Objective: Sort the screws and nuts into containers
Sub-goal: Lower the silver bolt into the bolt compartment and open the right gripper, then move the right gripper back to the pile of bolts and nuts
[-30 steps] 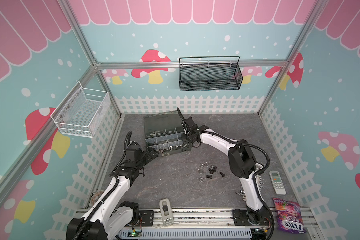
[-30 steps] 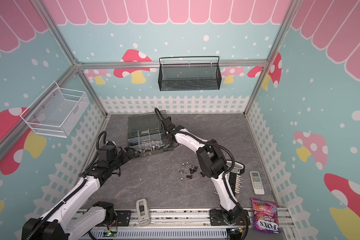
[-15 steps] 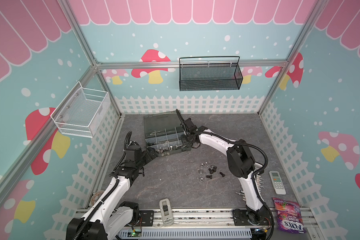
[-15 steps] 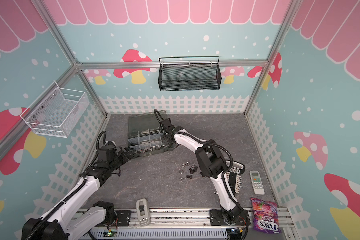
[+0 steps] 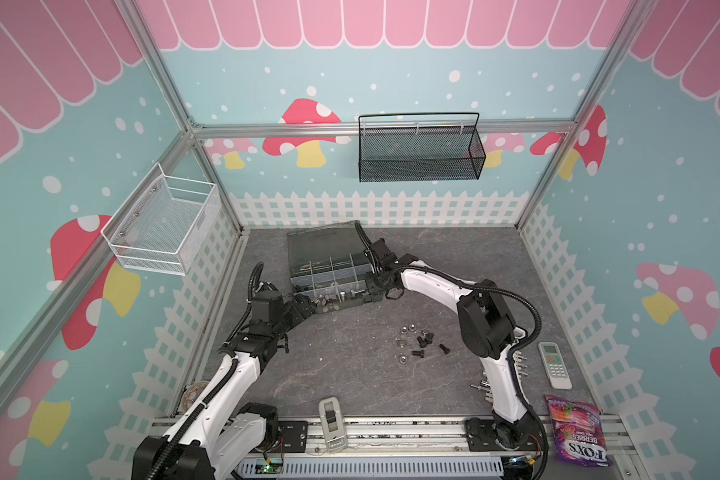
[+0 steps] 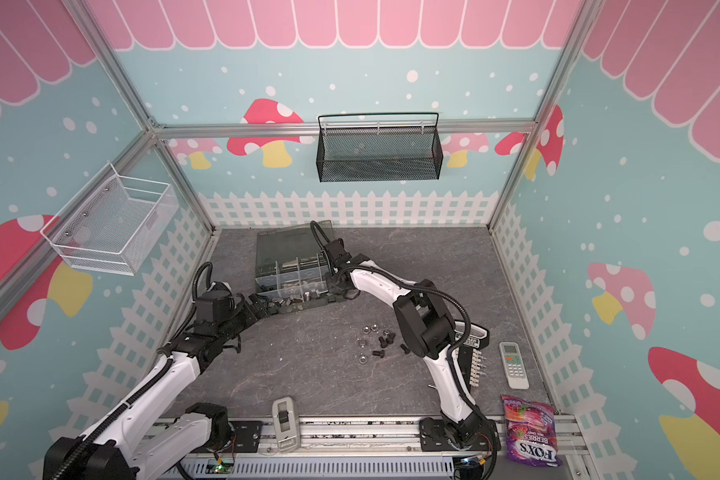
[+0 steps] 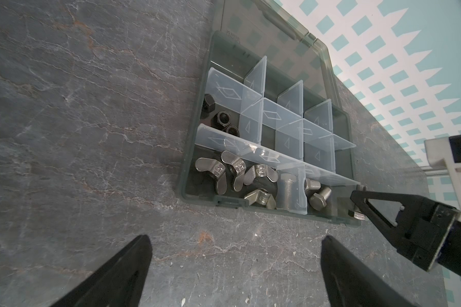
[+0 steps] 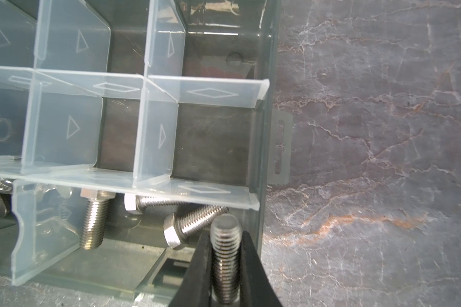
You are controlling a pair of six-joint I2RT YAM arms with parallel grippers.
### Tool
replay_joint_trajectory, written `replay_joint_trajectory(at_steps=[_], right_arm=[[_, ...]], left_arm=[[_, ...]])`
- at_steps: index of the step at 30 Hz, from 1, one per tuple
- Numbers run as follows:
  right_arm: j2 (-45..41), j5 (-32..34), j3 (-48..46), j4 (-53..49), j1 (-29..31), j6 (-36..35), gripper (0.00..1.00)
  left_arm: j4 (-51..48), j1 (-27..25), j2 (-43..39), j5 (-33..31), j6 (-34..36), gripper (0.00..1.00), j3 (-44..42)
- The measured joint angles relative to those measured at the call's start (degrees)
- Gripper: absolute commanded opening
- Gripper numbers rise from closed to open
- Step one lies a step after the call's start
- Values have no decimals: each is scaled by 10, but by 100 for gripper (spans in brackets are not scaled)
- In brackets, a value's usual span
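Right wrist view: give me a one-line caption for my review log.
Right gripper shut on a silver screw, poised at the organizer box's corner compartment holding other silver screws.

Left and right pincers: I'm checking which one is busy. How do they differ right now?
The left pincer stands open; the right pincer is shut. The left holds nothing; the right grips a silver screw. The left is over bare table beside the organizer box; the right is at its corner. Both are black.

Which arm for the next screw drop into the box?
Right. Its jaws are shut on a silver screw at the compartment of silver screws; left jaws are open, empty, outside the box.
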Motion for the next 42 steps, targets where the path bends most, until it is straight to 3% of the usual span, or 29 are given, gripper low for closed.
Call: replay_joint_trajectory(at_steps=[9,22,35,42], right_arm=[[-1,-4,-6,3,3,2,12],[1,-6,-6,11,3,7,33],[-4,2,-4,1,3,4,34],[-89,7,-40,-2,3,9,35]], left_arm=[[0,0,0,0,0,100,0],[-2,0,-5,0,0,100,0],[-3,0,-8,0,0,100,0],[-4,0,-10,0,0,100,0]])
